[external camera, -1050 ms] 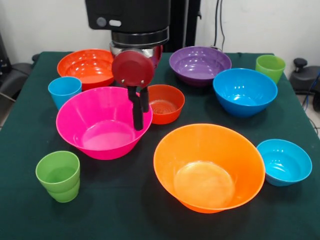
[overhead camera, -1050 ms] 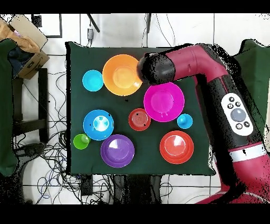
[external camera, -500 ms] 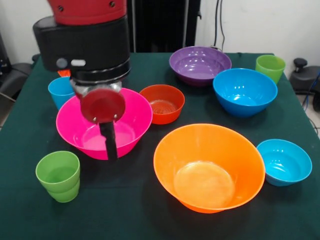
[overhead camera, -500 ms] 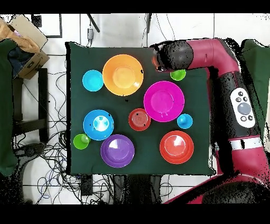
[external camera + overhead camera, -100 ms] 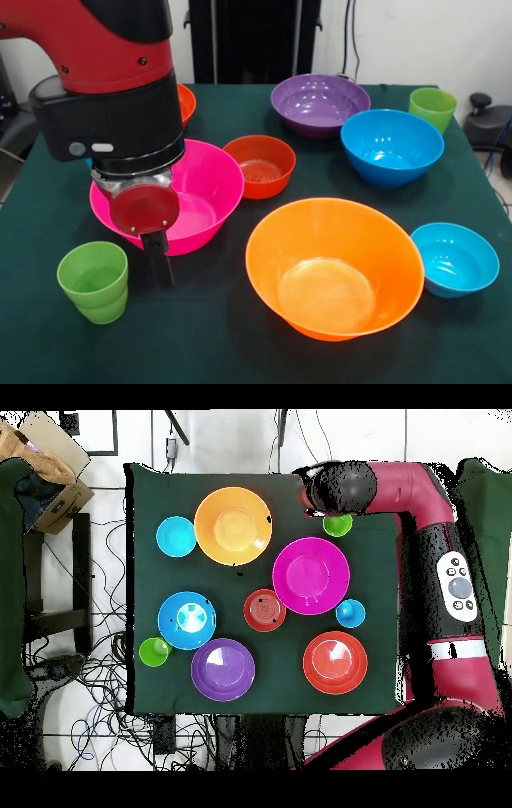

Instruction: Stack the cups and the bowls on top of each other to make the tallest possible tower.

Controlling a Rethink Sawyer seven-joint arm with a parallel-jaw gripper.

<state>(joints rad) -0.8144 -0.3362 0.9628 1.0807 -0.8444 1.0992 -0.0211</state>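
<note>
My gripper hangs low over the cloth, just right of a lime green cup and in front of the large pink bowl. It holds nothing. From above, the arm's head hides it, next to that green cup. Each bowl stands on its own: large orange, small red-orange, blue, purple, small blue, and medium red-orange. The second green cup stands at the back right. The sky blue cup shows from above. No tower is in view.
Dark green cloth covers the table. My bulky red and black arm blocks the left side of the front view. A cardboard box and cables lie on the floor beside the table.
The arm has swung from over the pink bowl toward the table's near left corner in the front view and come lower, ending beside the green cup. No bowl or cup has moved.
</note>
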